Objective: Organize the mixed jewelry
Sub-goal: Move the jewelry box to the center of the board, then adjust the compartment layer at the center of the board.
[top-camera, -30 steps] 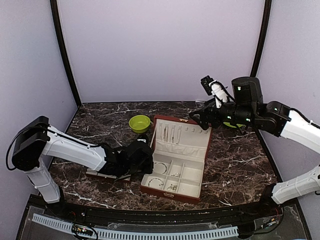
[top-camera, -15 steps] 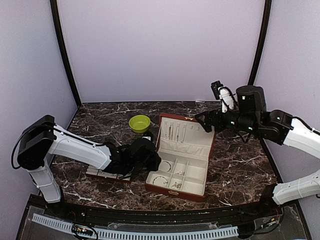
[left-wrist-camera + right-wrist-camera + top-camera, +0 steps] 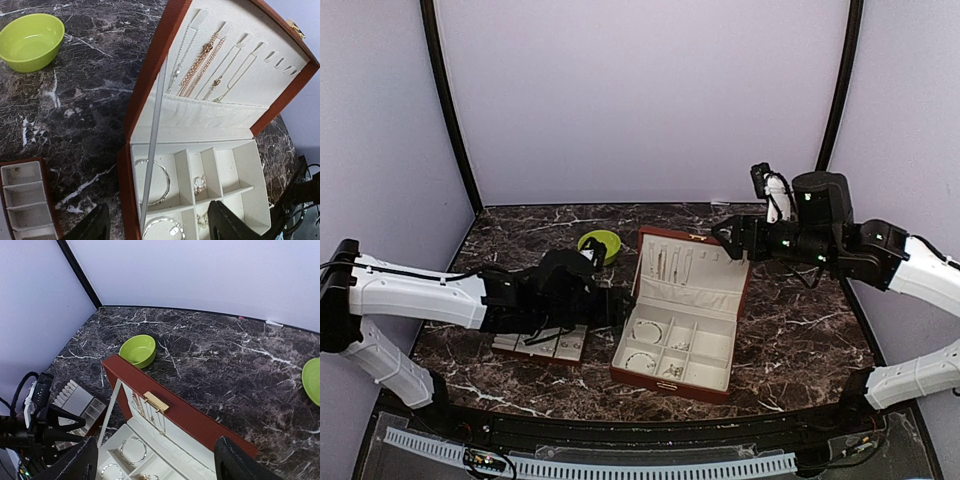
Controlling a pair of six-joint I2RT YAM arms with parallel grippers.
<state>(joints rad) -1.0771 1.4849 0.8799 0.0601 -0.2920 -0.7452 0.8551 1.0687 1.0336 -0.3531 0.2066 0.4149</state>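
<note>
The mixed jewelry lies in the open red-brown box (image 3: 720,385). Silvery bangles (image 3: 152,180) fill its left compartments, small rings (image 3: 199,184) sit further in, and fine chains (image 3: 200,65) hang on the cream lid (image 3: 688,268). My left gripper (image 3: 612,305) hovers at the box's left wall, open, with nothing between its fingers (image 3: 227,225). The right gripper (image 3: 732,236) hangs open above the lid's top edge, near the gold clasp (image 3: 156,402), apart from it. Two bangles show in the right wrist view.
A lime-green bowl (image 3: 601,242) stands behind the left gripper. A small cream-lined tray (image 3: 542,346) lies left of the box under my left arm. A green plate (image 3: 312,380) sits at the far right. Purple walls close in the back and sides.
My left gripper has opened and drawn back to the left edge of the box. The box slid a little right, its lid more upright. The right gripper stayed near the lid.
</note>
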